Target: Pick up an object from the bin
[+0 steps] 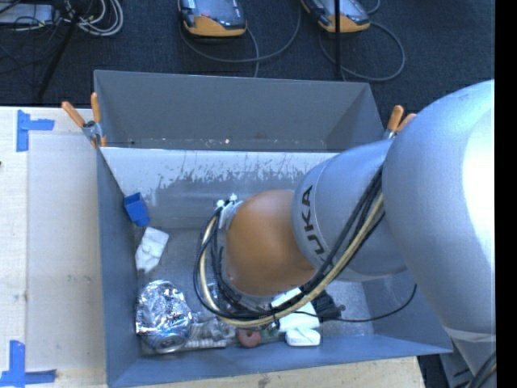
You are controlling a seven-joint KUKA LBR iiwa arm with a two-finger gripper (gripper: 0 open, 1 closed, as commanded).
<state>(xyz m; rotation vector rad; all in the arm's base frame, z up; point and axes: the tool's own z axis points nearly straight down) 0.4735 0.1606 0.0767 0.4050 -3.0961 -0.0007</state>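
Dark textured floor (145, 51) along top. On it 2 orange-and-black units: left unit (212, 12), right unit (339, 10). Black cables (338, 55) loop below them; cable tangle (87, 6) top left.

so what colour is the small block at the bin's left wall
The block is blue, camera view.

The one camera hangs above the grey bin (242, 120) and looks down into it, tipped a little so the far wall shows its whole inner face. It sits close: the arm (436, 200), reaching in from the right, bulks large, and dark floor (145, 55) shows beyond the far wall.
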